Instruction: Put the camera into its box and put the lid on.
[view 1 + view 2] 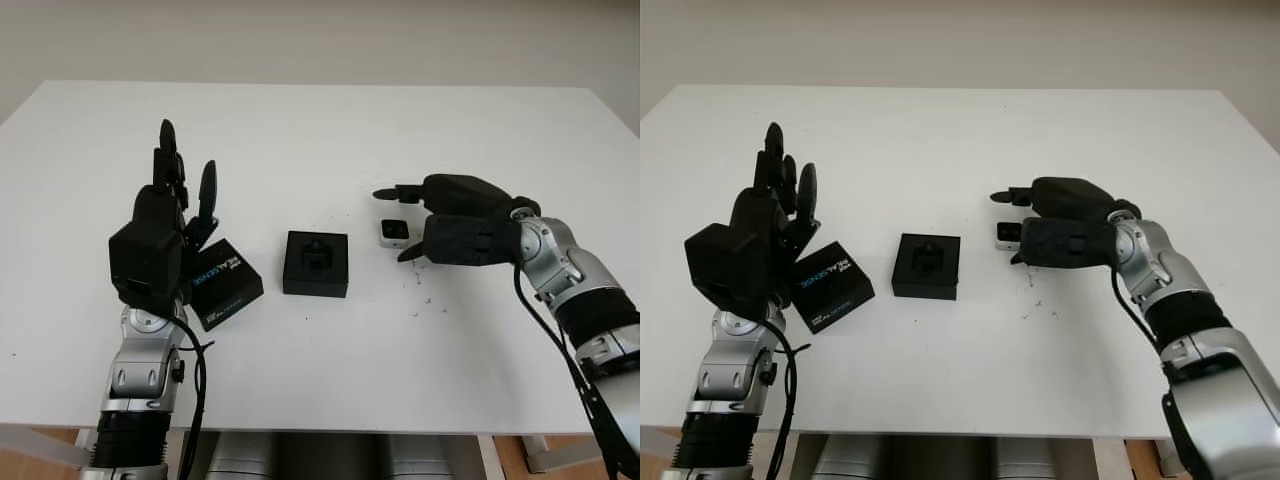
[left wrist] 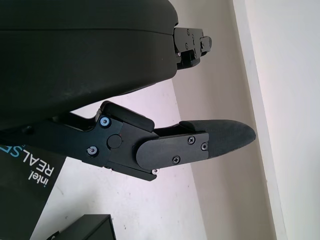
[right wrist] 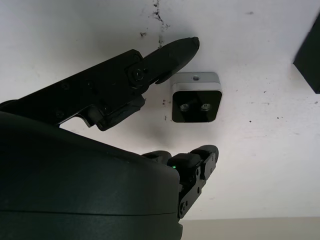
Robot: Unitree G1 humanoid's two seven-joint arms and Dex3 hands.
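Right wrist view puts us right over the action: the camera [image 3: 196, 98], a small silver-edged block with a dark two-lens face, lies on the white table [image 1: 320, 130], and the right hand [image 1: 440, 225] is open around it, one finger [image 3: 150, 62] on one side and another [image 3: 197, 160] on the other, neither clearly touching. So nothing is gripped yet.

From the head views, the score reads like this: the box [image 1: 316, 264] sits open at mid-table, its black foam insert bare, and the camera lies just to its right, apart from it. The lid [image 1: 226, 283], black with REALSENSE lettering, lies flat and skewed on the box's left. By my reading, every step is left to do: grasp, carry, seat the camera in the insert, then fetch the lid.

Left hand [image 1: 165, 235] is raised above the table at the lid's left edge, holding nothing, open, fingers pointing up and away.

Obstacles? Few. The path from camera to box looks free, with only some dark specks [image 1: 425, 300] on the tabletop near the right hand. The likely trouble is the camera itself, small and low on the surface, and the snug-looking recess in the foam, which would want it lined up squarely.
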